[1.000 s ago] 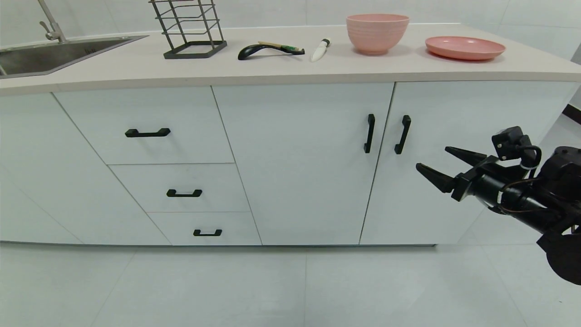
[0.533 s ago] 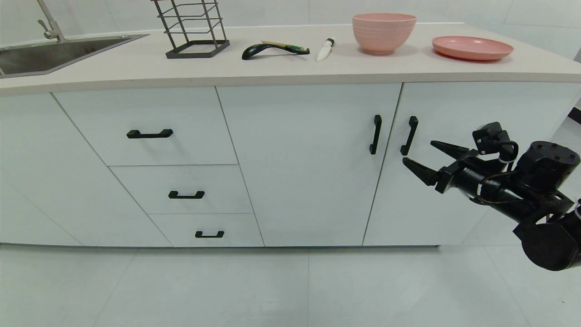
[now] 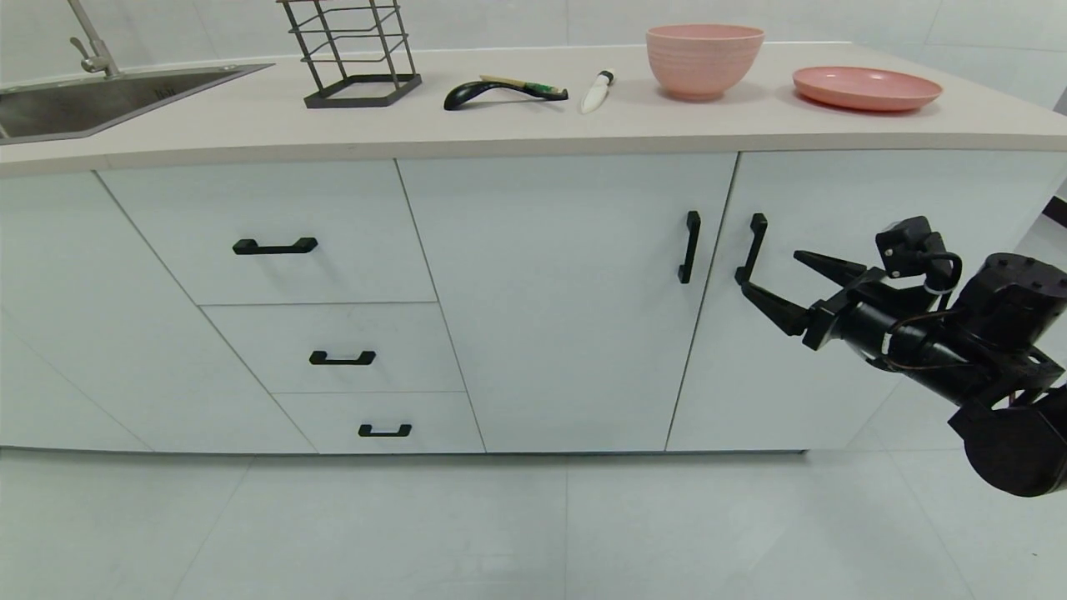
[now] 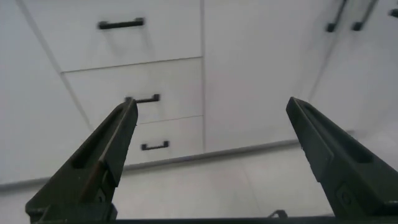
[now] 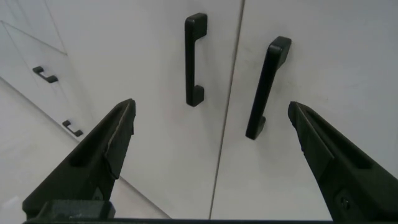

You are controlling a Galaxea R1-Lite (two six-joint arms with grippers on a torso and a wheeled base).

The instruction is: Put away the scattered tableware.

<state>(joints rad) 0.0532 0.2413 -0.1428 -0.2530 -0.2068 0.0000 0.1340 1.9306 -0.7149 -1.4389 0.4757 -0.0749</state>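
On the counter lie a pink bowl [image 3: 705,60], a pink plate [image 3: 867,87], a white knife [image 3: 595,92], a black spoon [image 3: 479,92] and chopsticks [image 3: 523,84]. My right gripper [image 3: 768,271] hangs open below counter height in front of the cabinet doors. One of its fingertips [image 3: 746,290] is at the lower end of the right door handle [image 3: 750,248]. In the right wrist view the open gripper [image 5: 210,106] faces both door handles, left [image 5: 196,59] and right [image 5: 266,87]. My left gripper [image 4: 211,102] is open and empty, facing the drawers [image 4: 143,99].
A black wire rack [image 3: 354,50] stands on the counter left of the spoon, and a sink [image 3: 100,100] is at the far left. Three drawers with black handles [image 3: 275,246] sit left of the two cabinet doors. Grey tiled floor lies below.
My right gripper has risen and moved left towards the right door handle, staying open. The head view shifted slightly at first. The tableware has not moved.
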